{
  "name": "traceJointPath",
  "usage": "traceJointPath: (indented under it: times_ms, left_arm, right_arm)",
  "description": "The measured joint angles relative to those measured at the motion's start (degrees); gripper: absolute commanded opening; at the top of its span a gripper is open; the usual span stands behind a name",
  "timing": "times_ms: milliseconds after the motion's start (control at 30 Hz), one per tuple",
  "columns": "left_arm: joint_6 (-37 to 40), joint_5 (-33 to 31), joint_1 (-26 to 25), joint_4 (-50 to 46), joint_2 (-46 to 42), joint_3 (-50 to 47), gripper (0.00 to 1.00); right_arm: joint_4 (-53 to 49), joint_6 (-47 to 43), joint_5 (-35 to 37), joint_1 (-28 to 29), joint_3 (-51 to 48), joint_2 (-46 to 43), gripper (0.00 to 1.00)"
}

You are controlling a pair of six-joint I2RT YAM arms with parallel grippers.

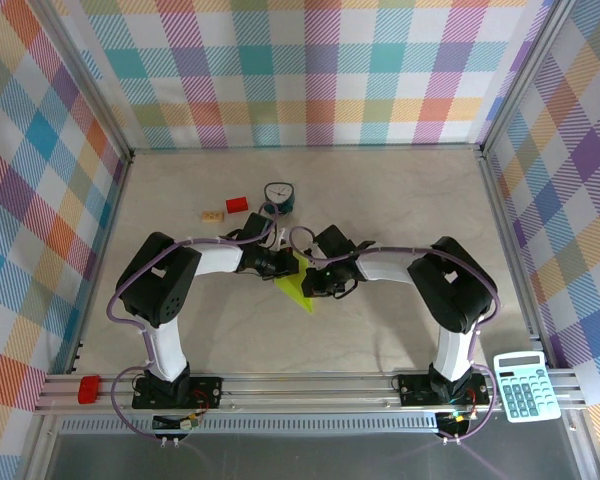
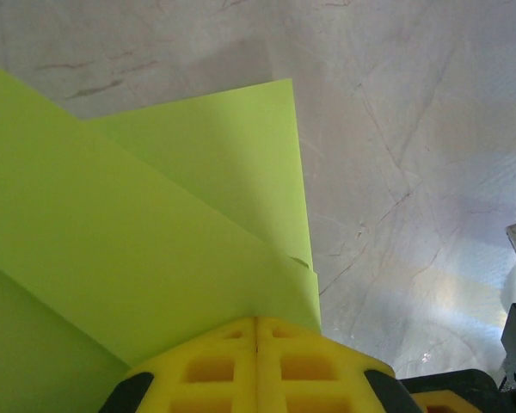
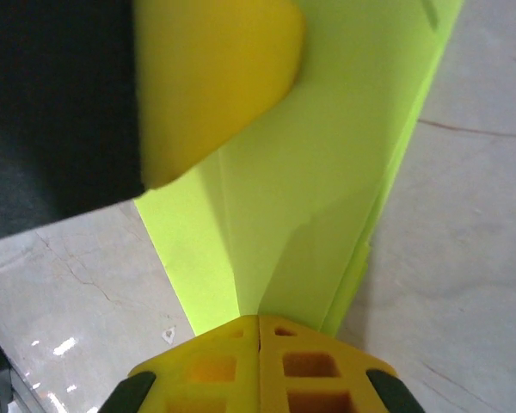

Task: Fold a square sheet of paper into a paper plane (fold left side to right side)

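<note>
Lime paper sheet (image 1: pixel 298 291), creased to a point, lies mid-surface (image 1: pixel 410 200) btwn both hands. Left hand (image 2: pixel 256 327) & right hand (image 3: pixel 258 323): fingers fully closed, tips down on the paper, nothing clamped btwn them. Teal clock (image 1: pixel 278 195) & red block (image 1: pixel 237 204) sit farther back.

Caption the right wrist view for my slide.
Shut right gripper and left gripper's finger meet on the creased lime paper.

Paper (image 1: pixel 300 292) mostly hidden under left arm (image 1: pixel 220 260) & right arm (image 1: pixel 385 266) in top cam; only a pointed bit shows. Wrist cams crop it at edges. Clock (image 1: pixel 278 194) dial too small to read; tan block (image 1: pixel 213 214) maybe wood.
</note>
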Motion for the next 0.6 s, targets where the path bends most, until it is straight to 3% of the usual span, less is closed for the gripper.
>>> traceJointPath:
  times_ms: [267, 600]
  left_arm:
    - [-2.34, 0.44, 0.0, 5.33, -0.35, -2.58, 0.0]
    - [-2.36, 0.33, 0.0, 5.88, -0.55, -2.97, 0.0]
  right_arm:
    - [-1.31, 0.2, -3.48, -0.28, 0.39, -2.69, 0.0]
    - [2.08, 1.7, -4.48, -0.28, 2.05, 0.5, 0.0]
